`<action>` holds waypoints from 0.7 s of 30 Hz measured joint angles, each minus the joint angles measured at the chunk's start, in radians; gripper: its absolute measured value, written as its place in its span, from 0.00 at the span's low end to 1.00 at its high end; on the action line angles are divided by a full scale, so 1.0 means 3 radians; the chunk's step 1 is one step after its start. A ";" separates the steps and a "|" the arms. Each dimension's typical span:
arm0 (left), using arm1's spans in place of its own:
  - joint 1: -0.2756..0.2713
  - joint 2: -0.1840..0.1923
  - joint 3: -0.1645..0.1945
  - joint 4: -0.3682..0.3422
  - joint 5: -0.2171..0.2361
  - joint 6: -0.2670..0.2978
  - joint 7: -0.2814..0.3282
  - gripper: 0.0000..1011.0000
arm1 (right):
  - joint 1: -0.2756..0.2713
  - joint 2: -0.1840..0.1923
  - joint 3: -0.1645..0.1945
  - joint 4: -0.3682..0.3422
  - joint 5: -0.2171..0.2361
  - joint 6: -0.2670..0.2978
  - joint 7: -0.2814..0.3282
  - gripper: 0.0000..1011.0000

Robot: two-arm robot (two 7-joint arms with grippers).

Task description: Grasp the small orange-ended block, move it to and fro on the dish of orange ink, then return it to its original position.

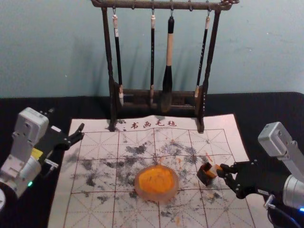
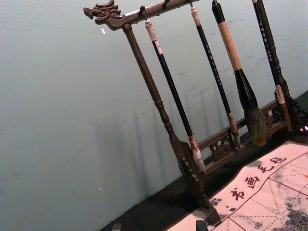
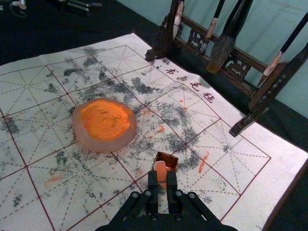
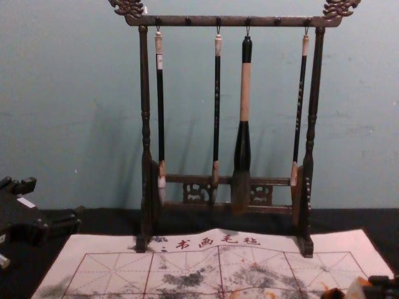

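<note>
In the head view, my right gripper point(image 1: 221, 171) is at the right of the mat, shut on the small orange-ended block point(image 1: 217, 168). The right wrist view has the block point(image 3: 160, 169) between the tips of my right gripper point(image 3: 162, 180), against a small dark open holder point(image 3: 169, 158) with orange stains; whether its lower end is inside cannot be told. The round dish point(image 1: 156, 182) of orange ink lies to the left of this holder. My left gripper point(image 1: 66, 119) stands open and empty, parked beyond the mat's left edge; its fingertips also edge into the left wrist view point(image 2: 159, 226).
Behind the dish stands a dark wooden rack point(image 1: 110, 71) with several hanging brushes, including a thick one point(image 1: 168, 76). The ink-stained paper mat point(image 1: 97, 164) lies on a black-covered table point(image 1: 33, 213), against a pale wall.
</note>
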 joint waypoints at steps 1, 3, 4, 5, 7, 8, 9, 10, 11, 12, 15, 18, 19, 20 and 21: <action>0.0000 0.0000 0.0000 0.0000 0.0000 0.0000 0.0000 0.99 | 0.0013 -0.0007 -0.0007 0.0016 -0.0001 0.0003 0.0004 0.08; 0.0000 0.0000 0.0000 0.0000 0.0000 0.0000 0.0000 0.99 | 0.0026 -0.0013 -0.0014 0.0032 -0.0002 0.0005 0.0007 0.08; 0.0000 0.0000 0.0000 0.0000 0.0000 0.0000 0.0000 0.99 | 0.0034 -0.0017 -0.0018 0.0041 -0.0002 0.0005 0.0010 0.08; 0.0000 0.0000 0.0000 0.0000 0.0000 0.0000 0.0000 0.99 | 0.0047 -0.0024 -0.0026 0.0058 -0.0002 0.0006 0.0014 0.08; 0.0000 0.0000 0.0000 0.0000 0.0000 0.0000 0.0000 0.99 | 0.0059 -0.0029 -0.0032 0.0074 -0.0002 0.0008 0.0018 0.08; 0.0000 0.0000 0.0000 0.0000 0.0000 0.0000 0.0000 0.99 | 0.0064 -0.0031 -0.0035 0.0081 -0.0002 0.0009 0.0020 0.08; 0.0000 0.0000 0.0000 0.0000 0.0000 0.0000 0.0000 0.99 | 0.0069 -0.0033 -0.0037 0.0087 -0.0001 0.0009 0.0024 0.08; 0.0000 0.0000 0.0000 0.0000 0.0000 0.0000 0.0000 0.99 | 0.0079 -0.0036 -0.0042 0.0099 0.0000 0.0009 0.0028 0.08; 0.0000 0.0000 0.0000 0.0000 0.0000 0.0000 0.0000 0.99 | 0.0088 -0.0040 -0.0048 0.0112 0.0002 0.0009 0.0030 0.08; 0.0000 0.0000 0.0000 0.0000 0.0000 0.0000 0.0000 0.99 | 0.0093 -0.0041 -0.0051 0.0118 0.0003 0.0009 0.0032 0.08; 0.0000 0.0000 0.0000 0.0000 0.0000 0.0000 0.0000 0.99 | 0.0107 -0.0048 -0.0060 0.0132 0.0004 0.0010 0.0033 0.08; 0.0000 0.0000 0.0000 0.0000 0.0000 0.0000 0.0000 0.99 | 0.0126 -0.0057 -0.0071 0.0153 0.0011 0.0013 0.0036 0.08; 0.0000 0.0000 0.0000 0.0000 0.0000 0.0000 0.0000 0.99 | 0.0130 -0.0059 -0.0074 0.0157 0.0012 0.0013 0.0038 0.08; 0.0000 0.0000 0.0000 0.0000 0.0000 0.0000 0.0000 0.99 | 0.0132 -0.0060 -0.0075 0.0161 0.0013 0.0014 0.0039 0.08; 0.0000 0.0000 0.0000 0.0000 0.0000 0.0000 0.0000 0.99 | 0.0135 -0.0061 -0.0077 0.0165 0.0015 0.0014 0.0040 0.08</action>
